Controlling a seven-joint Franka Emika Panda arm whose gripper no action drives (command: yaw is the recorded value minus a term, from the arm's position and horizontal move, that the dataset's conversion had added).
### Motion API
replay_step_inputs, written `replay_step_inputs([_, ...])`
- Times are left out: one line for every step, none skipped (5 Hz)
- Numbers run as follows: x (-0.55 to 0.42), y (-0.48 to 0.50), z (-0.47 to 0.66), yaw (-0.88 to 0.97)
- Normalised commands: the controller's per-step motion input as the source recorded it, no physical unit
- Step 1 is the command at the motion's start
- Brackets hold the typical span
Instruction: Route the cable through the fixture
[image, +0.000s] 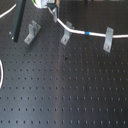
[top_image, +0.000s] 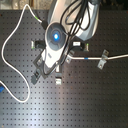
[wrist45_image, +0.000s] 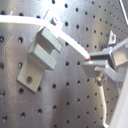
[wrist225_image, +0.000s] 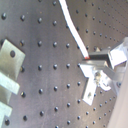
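Gripper (wrist45_image: 92, 64) fingertips pinched shut on the thin white cable with blue tape band (image: 87, 33), seen in both wrist views. Cable runs across the black perforated breadboard (image: 65, 90), over the grey metal clip fixture (image: 65, 35), reaching another grey bracket (image: 108, 40) beyond.

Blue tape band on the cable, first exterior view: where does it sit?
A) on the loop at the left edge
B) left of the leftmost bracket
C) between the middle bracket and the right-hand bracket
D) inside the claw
C: the blue tape band sits on the cable between the middle bracket and the right-hand bracket in the first exterior view.
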Motion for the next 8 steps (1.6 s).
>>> replay_step_inputs([0.142,0.078,-0.05,0.0])
replay_step_inputs([0.064,0.055,-0.41,0.0])
replay_step_inputs([0.227,0.057,-0.27,0.0])
replay_step_inputs([0.464,0.159,0.01,0.0])
replay_step_inputs([0.486,0.09,0.04,0.0])
replay_step_inputs([0.407,0.007,0.03,0.0])
replay_step_inputs([0.0,0.0,0.02,0.0])
replay_step_inputs([-0.402,-0.491,0.0,-0.01])
